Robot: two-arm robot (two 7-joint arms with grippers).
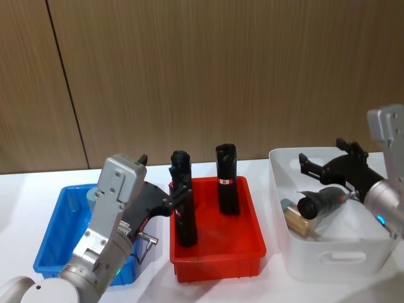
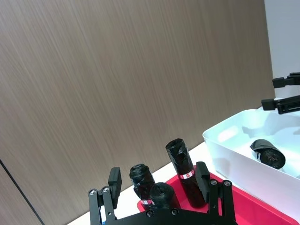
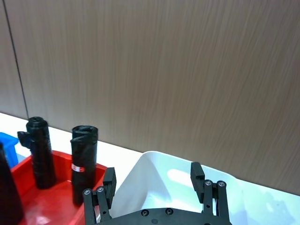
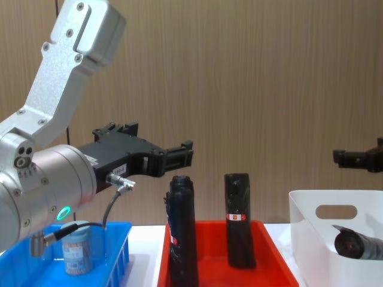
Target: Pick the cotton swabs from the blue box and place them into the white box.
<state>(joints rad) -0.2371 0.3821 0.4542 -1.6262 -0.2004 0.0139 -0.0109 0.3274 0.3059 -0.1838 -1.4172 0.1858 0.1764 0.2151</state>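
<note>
Cotton swabs (image 4: pixel 76 252) in blue box (image 1: pixel 53 237) | left hand (image 4: pixel 179 154) spread, empty | right hand (image 1: pixel 322 165) spread over white box (image 1: pixel 334 255)

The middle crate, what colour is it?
Red crate, clearest in the head view.

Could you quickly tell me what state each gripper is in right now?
Left gripper: open, holding nothing, raised between the blue box and red crate.
Right gripper: open, empty, above the white box.
</note>
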